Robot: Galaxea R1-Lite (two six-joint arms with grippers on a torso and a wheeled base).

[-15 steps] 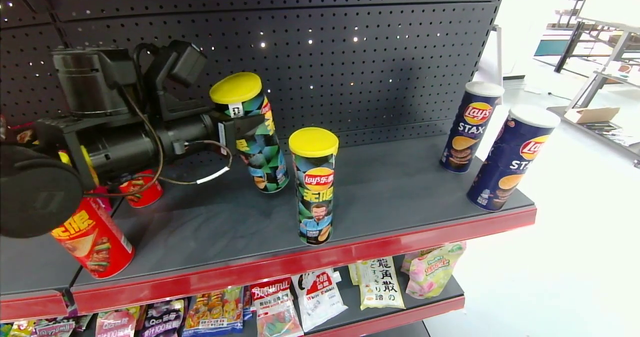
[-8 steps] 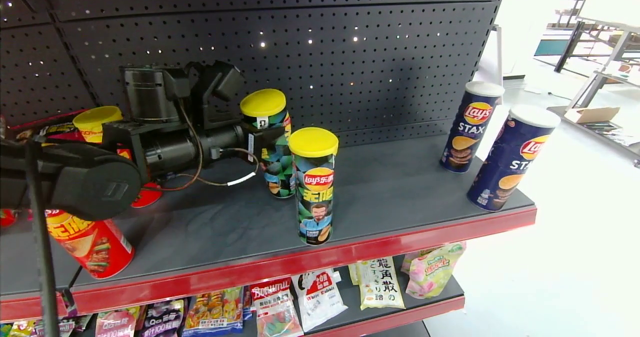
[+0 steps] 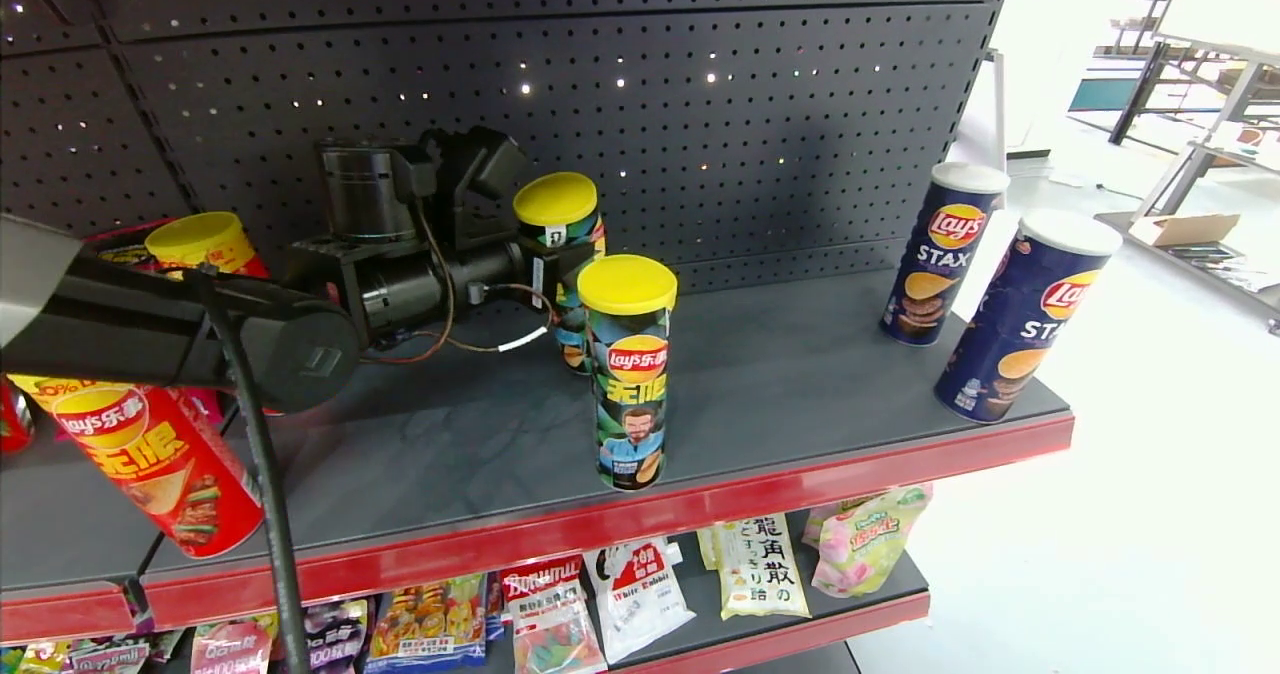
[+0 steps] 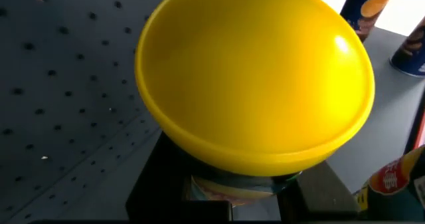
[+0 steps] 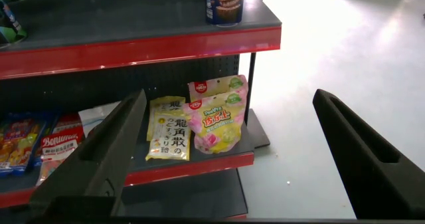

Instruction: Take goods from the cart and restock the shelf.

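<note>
**Held can upright at the back of the shelf, behind and to the left of its twin**

The left gripper (image 3: pixel 568 276) is clamped on the tall crisp can with a yellow plastic lid and a green-and-black patterned wrap (image 3: pixel 560 229), gripping the body just under the lid. The arm reaches it roughly level from the robot's left, and the can's long axis stands upright. It sits behind and to the left of the matching yellow-lidded can with a cartoon figure on its wrap (image 3: pixel 628 374), which stands near the red front lip. The two cans are close, but I cannot tell whether they touch. The front can hides part of the held can's foot, so whether it rests on the dark grey shelf board (image 3: pixel 780 384) cannot be told either.

The black perforated back panel (image 3: pixel 720 124) is just behind the held can, so there is little room to push it deeper. On the robot's right a wide stretch of bare board runs to the two dark blue crisp cans with white lids (image 3: pixel 940 254), near the shelf's end.

The next move is probably a set-down and release, with the arm drawing back to the left along its own line. On that side the red crisp can at the front lip (image 3: pixel 150 454) stands right under the forearm, and the red can with a yellow lid (image 3: pixel 200 244) stands behind the arm, so a careless sweep could knock either.

The right gripper (image 5: pixel 246 151) has its fingers spread wide and empty, low down and facing the lower shelf of snack bags (image 5: pixel 216 117), well apart from the can
</note>
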